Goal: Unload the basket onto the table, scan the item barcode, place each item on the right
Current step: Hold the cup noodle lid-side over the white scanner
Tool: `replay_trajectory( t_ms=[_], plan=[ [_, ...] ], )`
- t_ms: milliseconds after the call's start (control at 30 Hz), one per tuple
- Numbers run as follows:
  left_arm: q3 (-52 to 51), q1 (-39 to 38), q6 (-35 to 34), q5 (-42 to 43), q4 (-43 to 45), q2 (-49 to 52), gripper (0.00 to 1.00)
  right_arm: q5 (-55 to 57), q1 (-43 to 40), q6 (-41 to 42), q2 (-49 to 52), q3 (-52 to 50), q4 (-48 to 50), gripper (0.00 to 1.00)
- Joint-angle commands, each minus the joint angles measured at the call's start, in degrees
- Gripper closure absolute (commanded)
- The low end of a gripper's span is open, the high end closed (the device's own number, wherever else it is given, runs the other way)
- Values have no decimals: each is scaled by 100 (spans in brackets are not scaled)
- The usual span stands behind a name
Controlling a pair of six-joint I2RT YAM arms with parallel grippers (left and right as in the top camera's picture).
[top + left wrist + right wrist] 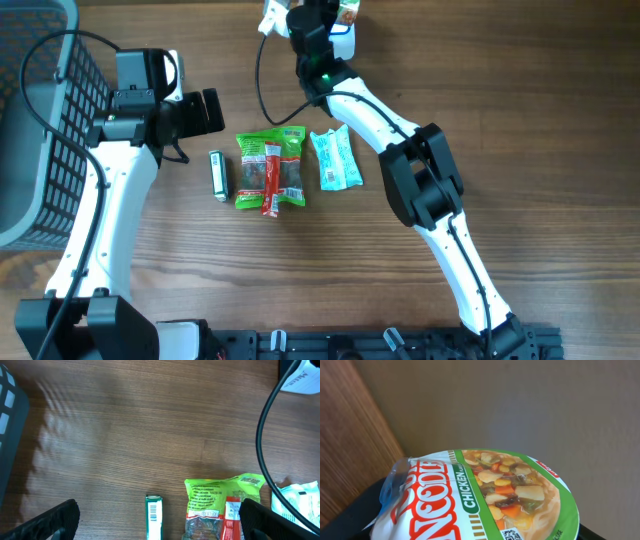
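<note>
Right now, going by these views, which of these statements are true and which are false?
1. The left claw is open and holds nothing. True.
2. In the overhead view, the light blue plastic packet lies left of the green snack bag. False: it lies to the bag's right.
3. The red stick packet lies on top of the green snack bag. True.
4. The right claw grips the slim green-and-white box. False: it holds the round chicken noodle cup; the box lies on the wooden table.
</note>
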Motion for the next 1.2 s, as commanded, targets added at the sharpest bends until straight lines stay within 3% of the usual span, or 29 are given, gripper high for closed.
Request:
replay_trajectory(
  t_ms=[0, 700, 967, 1167],
  plan=[
    [17, 4, 7, -57, 13, 11, 0, -278, 33, -730, 57, 133, 409, 55],
    [17, 4, 9, -57, 15, 11, 0, -507, 7, -1279, 308, 125, 479, 51],
    [17, 4, 9, -57, 15, 11, 0, -428, 17, -72, -85, 125, 271, 51],
    [17, 4, 9, -57, 13, 11, 0, -168, 20, 1143, -1091, 125, -861, 51]
  ],
)
